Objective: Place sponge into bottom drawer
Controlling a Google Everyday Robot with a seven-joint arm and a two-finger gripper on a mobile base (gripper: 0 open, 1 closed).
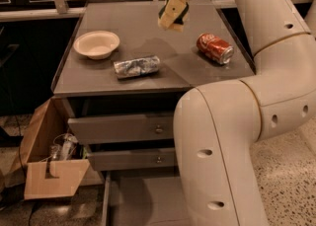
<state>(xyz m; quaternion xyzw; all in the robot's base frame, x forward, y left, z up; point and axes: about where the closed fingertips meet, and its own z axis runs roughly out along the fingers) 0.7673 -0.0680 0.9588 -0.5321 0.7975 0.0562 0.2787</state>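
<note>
**Sponge held above the surface, drawer open below.** The sponge (171, 17) hangs clear of the cabinet surface (148, 27), over its rear half. It is pinched across its middle by the fingers of the gripper (177, 4). A yellow-beige finger runs steeply down and slightly left across it, with the dark green sponge showing on both sides.

The bottom drawer (143, 198), lowest of 3, is pulled out at the foot of the cabinet. The target therefore lies below the sponge and toward the camera, beyond the surface's front edge.

A crumpled foil packet (137, 66) lies between the sponge and that edge. A paper bowl (96, 44) sits to the left and a tipped Coca-Cola can (215, 48) to the right, both well apart from the sponge.

The 2 upper drawers (123, 129) are shut, so the descent past them looks unobstructed. The robot's own arm (222, 146) covers the drawer's right part, leaving open room at left and centre. A cardboard box (49, 183) stands just beside the drawer's left wall.
</note>
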